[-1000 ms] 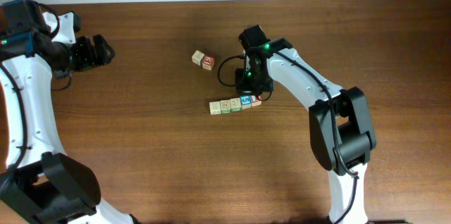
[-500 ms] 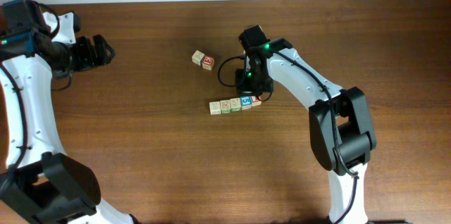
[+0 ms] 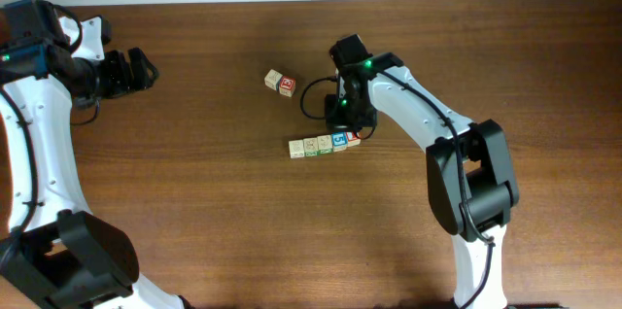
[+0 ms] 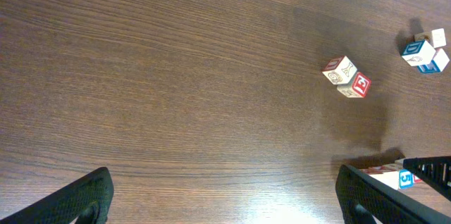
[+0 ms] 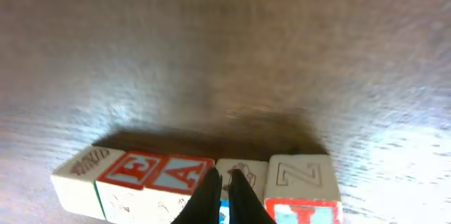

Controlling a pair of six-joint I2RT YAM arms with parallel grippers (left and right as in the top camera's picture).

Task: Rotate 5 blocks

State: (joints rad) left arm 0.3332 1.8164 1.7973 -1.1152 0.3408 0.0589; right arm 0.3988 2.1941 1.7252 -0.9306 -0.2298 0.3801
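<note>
**Overhead view:** the table (image 3: 194, 202) is lit evenly and brightly and is rendered sharply; shadows are short and soft.

**Left wrist view:** focus is sharp. A pale glare is seen on the wood ahead of the left gripper (image 4: 222, 182), and a soft shadow falls beside the cube pair (image 4: 347, 76).

**Right wrist view:** the wood is blurred, but the blocks are fairly sharp. A dark shadow lies just beyond the blocks (image 5: 190, 175), ahead of the right gripper (image 5: 225, 190), and glare whitens the wood to its right.
</note>
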